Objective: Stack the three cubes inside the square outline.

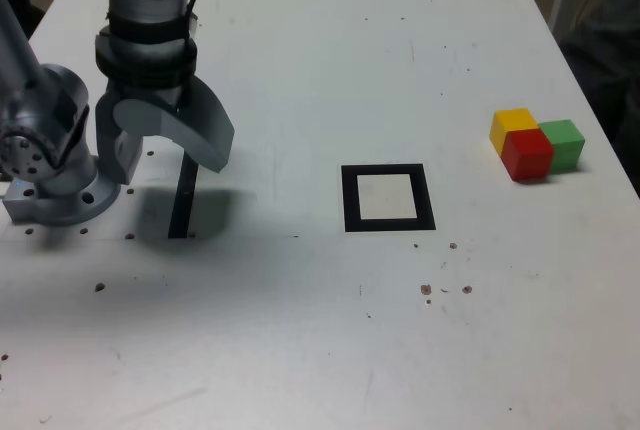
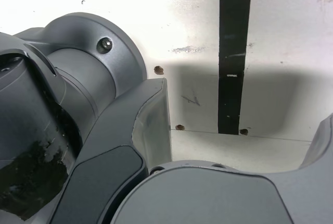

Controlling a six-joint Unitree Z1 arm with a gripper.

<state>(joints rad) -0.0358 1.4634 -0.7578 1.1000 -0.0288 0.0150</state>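
My pincer (image 1: pixel 160 155) hangs wide open and holds nothing, low over the black strip (image 1: pixel 183 200) at the exterior view's left, close to the arm's base (image 1: pixel 50 165). The red cube (image 1: pixel 526 154), yellow cube (image 1: pixel 513 125) and green cube (image 1: pixel 564 142) sit bunched together, touching, far off at that view's right on the white worktop (image 1: pixel 300 330). The square outline (image 1: pixel 387 198) lies between them and me, with nothing inside. I think no stacking has begun, so I must reach right across first.
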